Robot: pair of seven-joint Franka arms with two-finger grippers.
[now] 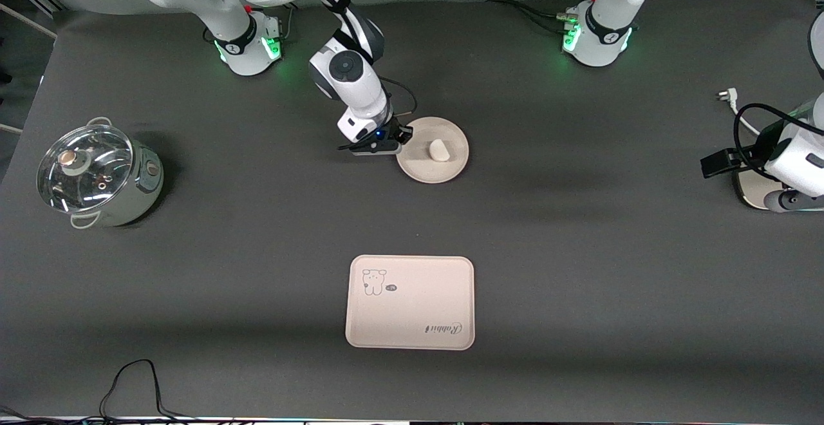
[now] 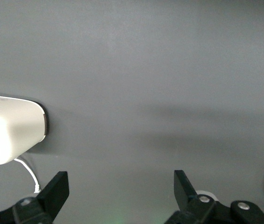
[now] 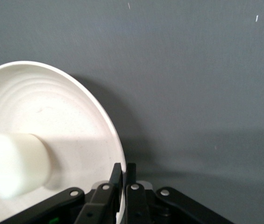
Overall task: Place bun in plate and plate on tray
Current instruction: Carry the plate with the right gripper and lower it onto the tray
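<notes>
The left tool (image 1: pixel 714 163) (at the frame edge) is perhaps only partly visible.

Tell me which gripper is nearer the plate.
Right. The right gripper is shut on the plate rim, bun inside. The left gripper waits open at the left arm's end of the table.

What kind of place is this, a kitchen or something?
Probably a robot test lab set up as a pretend kitchen: two arms bolted to a dark table, with a lidded pot, a bun on a plate, and a tray.
</notes>
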